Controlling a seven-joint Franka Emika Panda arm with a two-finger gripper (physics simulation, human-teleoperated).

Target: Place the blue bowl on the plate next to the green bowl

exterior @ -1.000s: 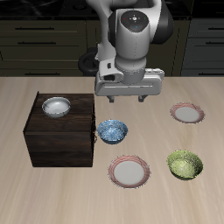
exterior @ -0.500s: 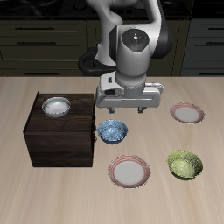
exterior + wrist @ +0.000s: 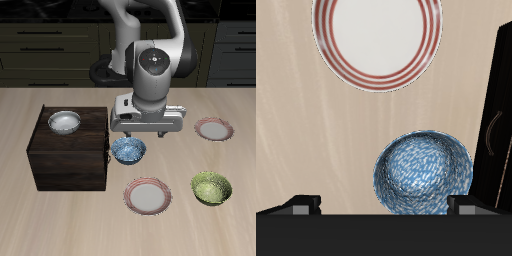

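We find the blue bowl sitting upright on the table, just beside the front corner of the dark wooden cabinet, and in the wrist view the same bowl lies between the two fingertips, its near rim running under the camera's own edge. The gripper hangs above and slightly behind the bowl, toward the table's back, so we judge that the coming move is mostly a straight descent with a small shift forward to bring one finger inside the rim and one outside. The jaws stand wide apart and hold nothing (both tips show in the wrist view, with bare table and bowl between them). A round bowl has no long axis to align with, so any rim point would do; what matters, in our judgement, is the cabinet wall close on one side, which leaves little room for a finger there. The side of the bowl facing away from the cabinet is open table. Beyond the bowl, nearer the table's front edge, lies the plate with its red rim, and the green bowl sits just beside it, apart but near. A second plate rests farther back, well apart from both. A plain whitish bowl sits on top of the cabinet.
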